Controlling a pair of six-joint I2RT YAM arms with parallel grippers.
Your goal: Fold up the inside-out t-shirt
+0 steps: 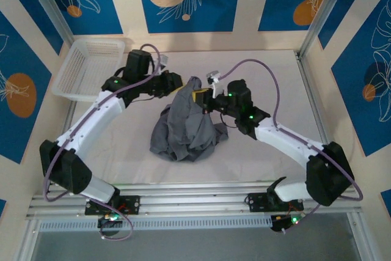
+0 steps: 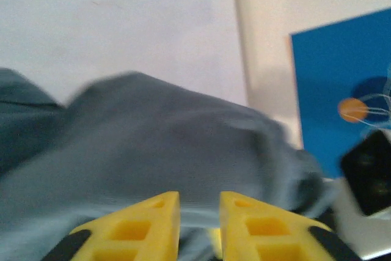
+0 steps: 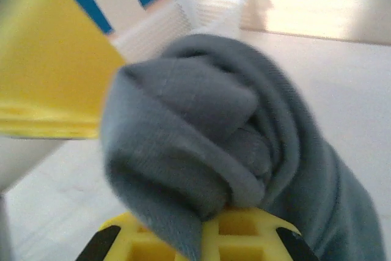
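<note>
The inside-out t-shirt is a slate-grey crumpled heap at the middle of the table, with one peak pulled up between the two grippers. My right gripper is shut on that raised bunch. In the right wrist view the fabric bulges out in thick folds from the closed yellow jaws. My left gripper sits close on the other side of the peak. Its yellow fingertips stand a little apart, and the grey cloth lies just beyond them.
A white lattice basket stands at the back left corner of the white table. Blue patterned walls and metal posts close in the sides and back. The two wrists are nearly touching above the shirt.
</note>
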